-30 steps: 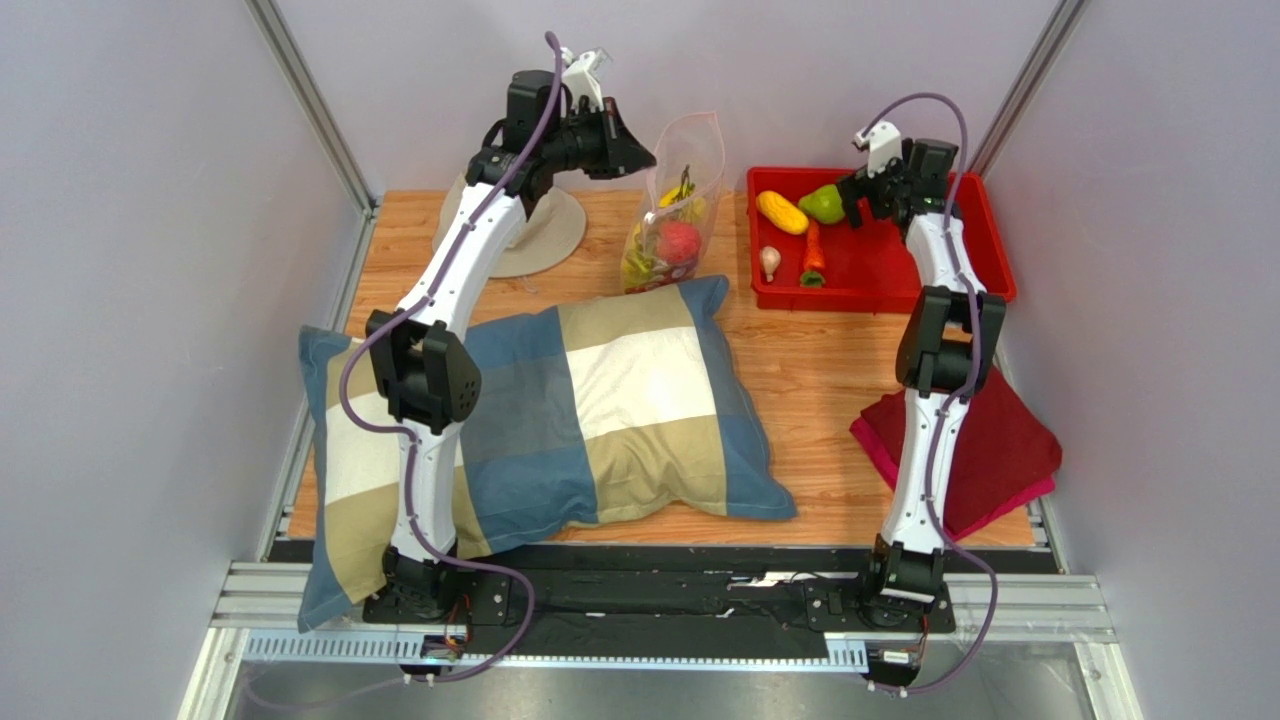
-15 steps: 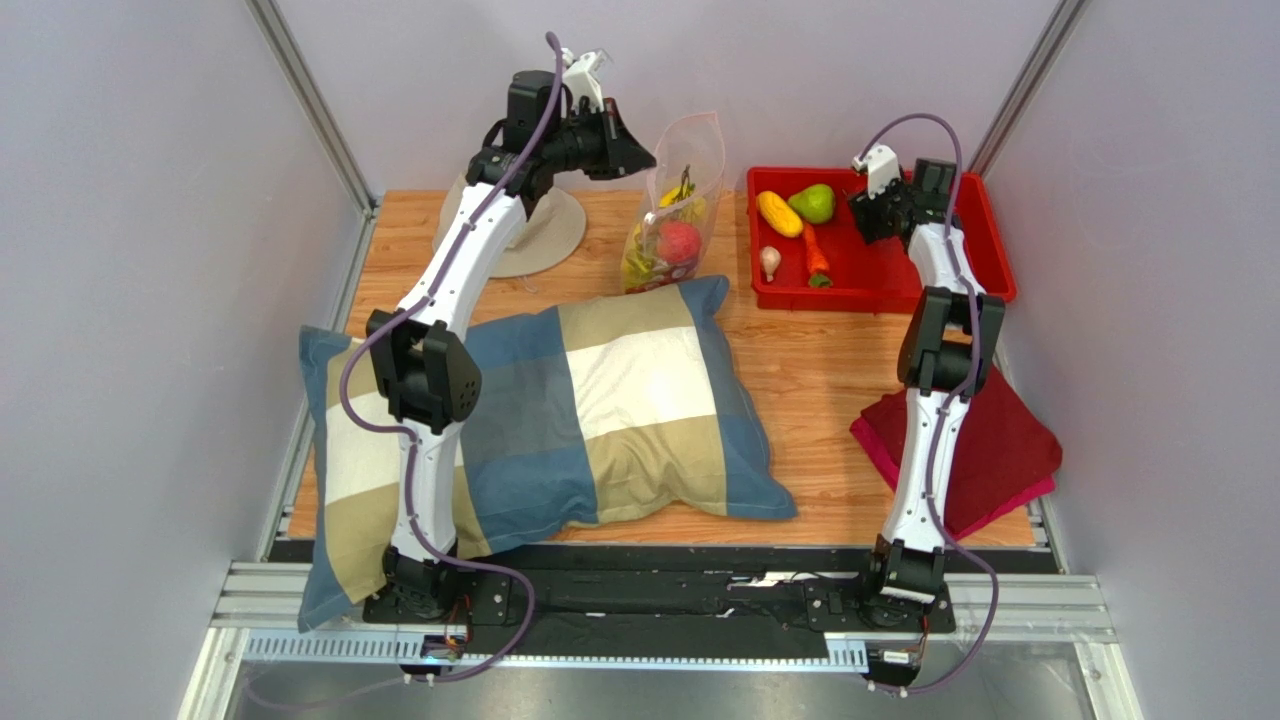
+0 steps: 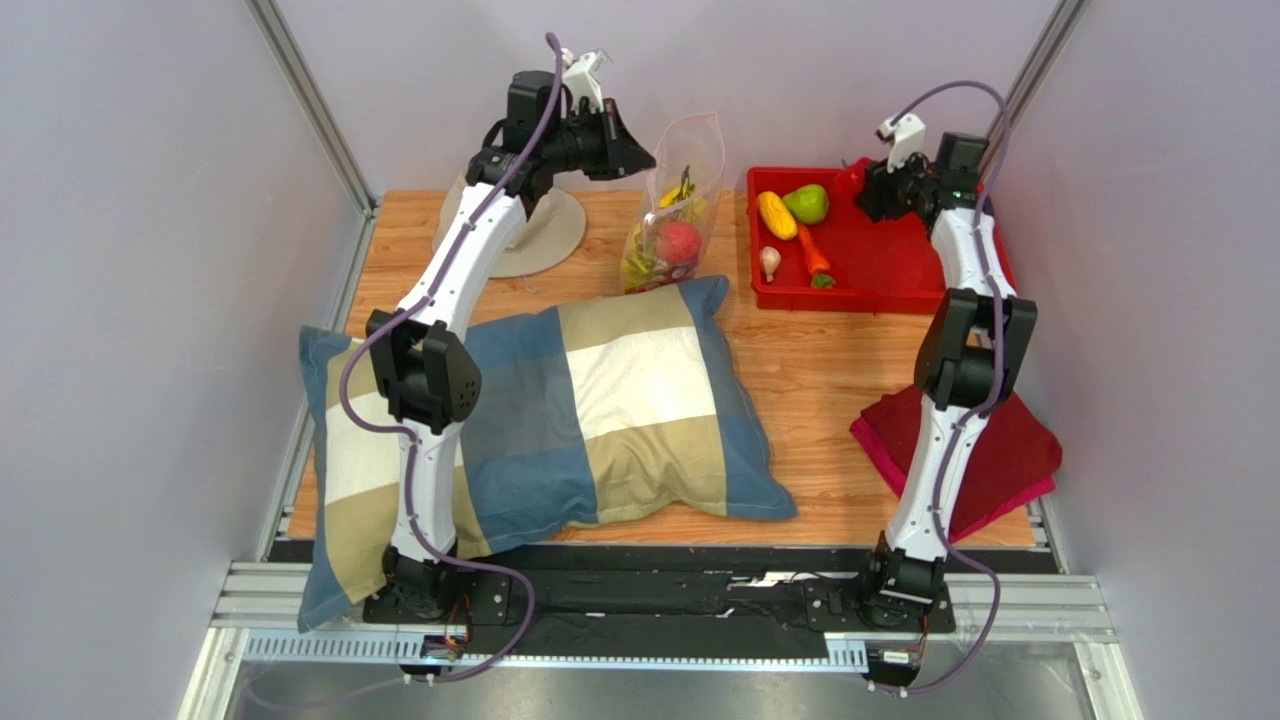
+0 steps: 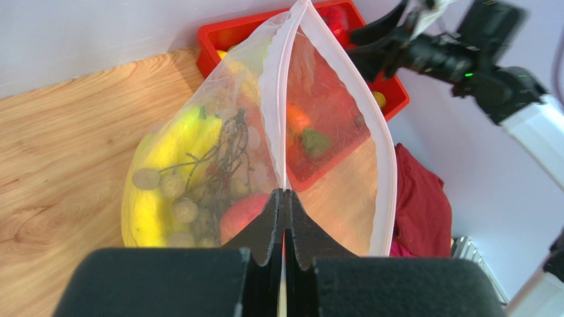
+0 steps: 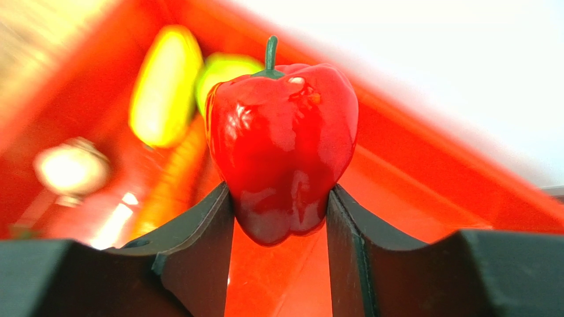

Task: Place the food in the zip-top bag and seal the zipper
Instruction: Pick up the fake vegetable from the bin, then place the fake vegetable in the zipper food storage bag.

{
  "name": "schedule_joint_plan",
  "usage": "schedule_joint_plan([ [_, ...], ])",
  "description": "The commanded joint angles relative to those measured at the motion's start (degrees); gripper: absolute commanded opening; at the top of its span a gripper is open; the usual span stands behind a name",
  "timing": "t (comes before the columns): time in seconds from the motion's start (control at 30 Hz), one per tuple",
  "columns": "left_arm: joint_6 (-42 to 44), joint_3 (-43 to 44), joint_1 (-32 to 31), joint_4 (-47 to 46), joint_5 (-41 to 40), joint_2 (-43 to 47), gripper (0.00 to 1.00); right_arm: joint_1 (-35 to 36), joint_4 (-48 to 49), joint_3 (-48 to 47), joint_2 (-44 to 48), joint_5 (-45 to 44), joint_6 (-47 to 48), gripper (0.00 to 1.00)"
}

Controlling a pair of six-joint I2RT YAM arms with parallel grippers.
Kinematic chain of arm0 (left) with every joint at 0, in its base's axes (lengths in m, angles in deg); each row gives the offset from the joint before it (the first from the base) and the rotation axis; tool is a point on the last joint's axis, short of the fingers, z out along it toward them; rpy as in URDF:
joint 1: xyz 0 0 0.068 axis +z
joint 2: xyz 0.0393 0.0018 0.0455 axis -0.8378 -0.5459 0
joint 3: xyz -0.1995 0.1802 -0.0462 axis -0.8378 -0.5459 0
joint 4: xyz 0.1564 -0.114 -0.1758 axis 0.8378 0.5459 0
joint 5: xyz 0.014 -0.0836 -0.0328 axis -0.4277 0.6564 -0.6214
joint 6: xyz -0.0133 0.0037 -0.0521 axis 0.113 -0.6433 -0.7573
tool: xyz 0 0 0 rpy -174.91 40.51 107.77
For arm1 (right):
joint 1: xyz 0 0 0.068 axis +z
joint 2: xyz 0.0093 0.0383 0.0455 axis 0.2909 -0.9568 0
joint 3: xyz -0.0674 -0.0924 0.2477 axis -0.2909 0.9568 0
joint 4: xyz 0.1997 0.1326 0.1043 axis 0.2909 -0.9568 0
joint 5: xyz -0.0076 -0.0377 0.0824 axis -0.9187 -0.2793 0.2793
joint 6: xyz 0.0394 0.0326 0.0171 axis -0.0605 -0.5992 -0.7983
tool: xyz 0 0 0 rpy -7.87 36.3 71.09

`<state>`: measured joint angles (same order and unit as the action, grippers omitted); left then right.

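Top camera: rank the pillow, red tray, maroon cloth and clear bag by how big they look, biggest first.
1. pillow, clearly largest.
2. red tray, clearly bigger than the cloth.
3. maroon cloth; the right arm hides part of it.
4. bag, smallest.

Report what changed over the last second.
The right gripper, shut on the glossy red toy pepper, lifted it up from the red plastic tray. The left gripper stayed pinched on the clear zip-top bag; bag and checked pillow unmoved.
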<state>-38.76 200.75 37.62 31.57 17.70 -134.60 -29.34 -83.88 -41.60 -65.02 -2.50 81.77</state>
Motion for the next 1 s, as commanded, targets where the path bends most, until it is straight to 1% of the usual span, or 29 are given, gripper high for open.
schedule_joint_plan([
  [0.0,0.5,1.6,0.2,-0.9,0.6,-0.1,0.00,-0.6,3.0,0.3,11.0,7.1,-12.3,0.00],
  [0.07,0.3,1.3,0.2,-1.0,0.5,0.1,0.00,0.2,6.6,1.1,13.7,10.6,-18.1,0.00],
  [0.1,0.2,1.1,0.2,-1.1,0.7,0.1,0.00,0.6,8.3,1.9,16.4,11.7,-23.8,0.00],
  [0.13,0.1,1.1,0.2,-1.1,0.6,0.0,0.00,1.2,11.8,2.0,17.5,13.1,-27.5,0.00],
  [0.17,-0.1,1.0,0.2,-1.2,0.6,0.1,0.00,2.7,13.1,1.8,18.4,13.9,-29.6,0.00],
  [0.23,-0.7,1.1,0.2,-1.4,0.7,0.0,0.00,4.6,13.6,-0.8,20.2,14.6,-35.5,0.00],
  [0.27,-0.8,1.0,0.3,-1.4,0.7,0.0,0.00,6.8,13.6,-1.8,20.6,14.9,-36.7,0.00],
  [0.33,-1.2,1.1,0.2,-1.7,0.6,0.0,0.00,9.2,13.6,-2.8,22.0,15.5,-38.0,0.00],
  [0.37,-1.3,1.1,0.1,-1.7,0.5,0.1,0.00,11.7,13.5,-2.6,22.6,15.1,-37.8,0.00],
  [0.4,-1.4,1.3,0.1,-1.8,0.4,0.3,0.00,12.2,13.4,-2.4,23.1,14.7,-37.3,0.00],
  [0.47,-1.4,1.5,0.2,-1.7,0.6,0.3,0.00,17.2,12.7,-1.2,24.6,12.2,-36.5,0.00],
  [0.67,-1.5,1.7,0.1,-1.9,0.5,0.5,0.00,25.4,9.8,2.8,25.8,3.5,-37.2,0.00],
  [0.8,-1.4,1.7,0.1,-1.9,0.5,1.0,0.00,27.9,7.7,5.6,25.9,-2.0,-38.6,0.00],
  [0.93,-1.2,1.5,0.1,-1.8,0.3,1.2,0.00,29.0,4.2,5.7,25.3,-9.1,-40.2,0.00],
  [0.97,-1.3,1.4,0.1,-1.9,0.3,1.2,0.00,29.3,3.6,5.6,25.0,-9.3,-40.7,0.01],
])
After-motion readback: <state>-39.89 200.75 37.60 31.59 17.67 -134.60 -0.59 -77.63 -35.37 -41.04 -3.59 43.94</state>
